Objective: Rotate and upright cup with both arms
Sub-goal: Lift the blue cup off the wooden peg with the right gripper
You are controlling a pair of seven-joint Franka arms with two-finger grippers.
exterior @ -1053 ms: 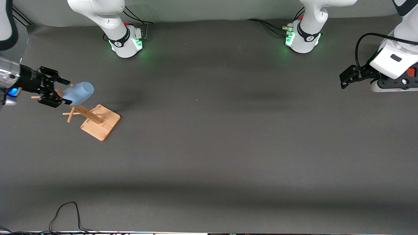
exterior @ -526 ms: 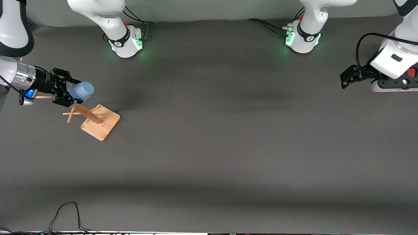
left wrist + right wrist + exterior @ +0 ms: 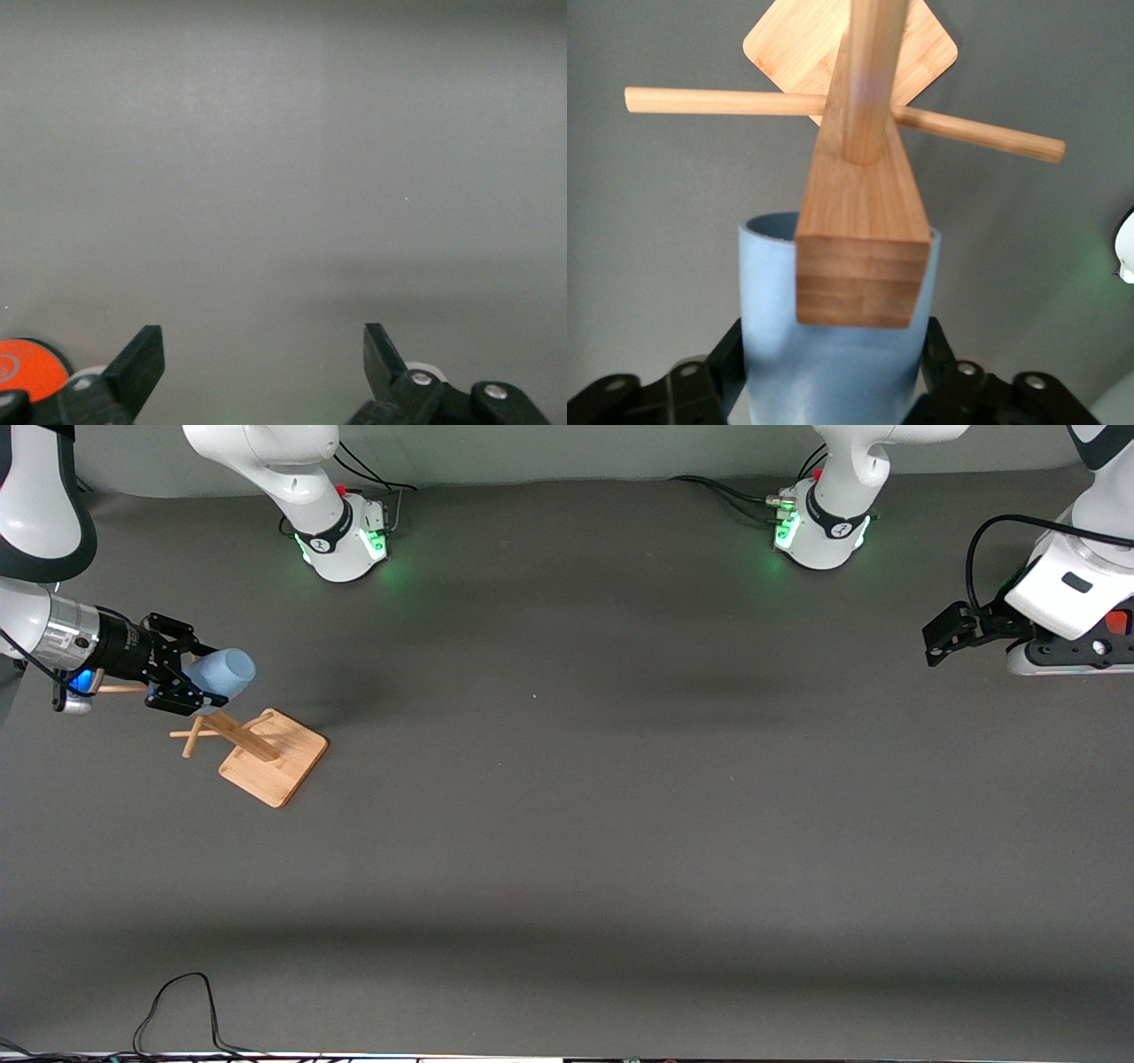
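Observation:
The light-blue cup (image 3: 221, 673) lies on its side at the top of the wooden rack (image 3: 270, 757), its closed end toward the left arm's end of the table. My right gripper (image 3: 205, 679) reaches in from the right arm's end, with a finger against each side of the cup. In the right wrist view the cup (image 3: 833, 381) sits between my black fingers (image 3: 722, 363), and the rack's post (image 3: 864, 221) covers part of its mouth. My left gripper (image 3: 935, 638) waits open and empty at the left arm's end; the left wrist view shows its spread fingertips (image 3: 142, 354) over bare mat.
The rack's square base (image 3: 283, 766) and crossing pegs (image 3: 190, 735) stand just nearer the front camera than the cup. A black cable (image 3: 177, 1001) loops at the table's front edge. An orange-red round thing (image 3: 27, 367) shows at the edge of the left wrist view.
My right gripper has moved in along the cup from the right arm's end until its fingers flank the cup. The cup, rack and left arm have not moved.

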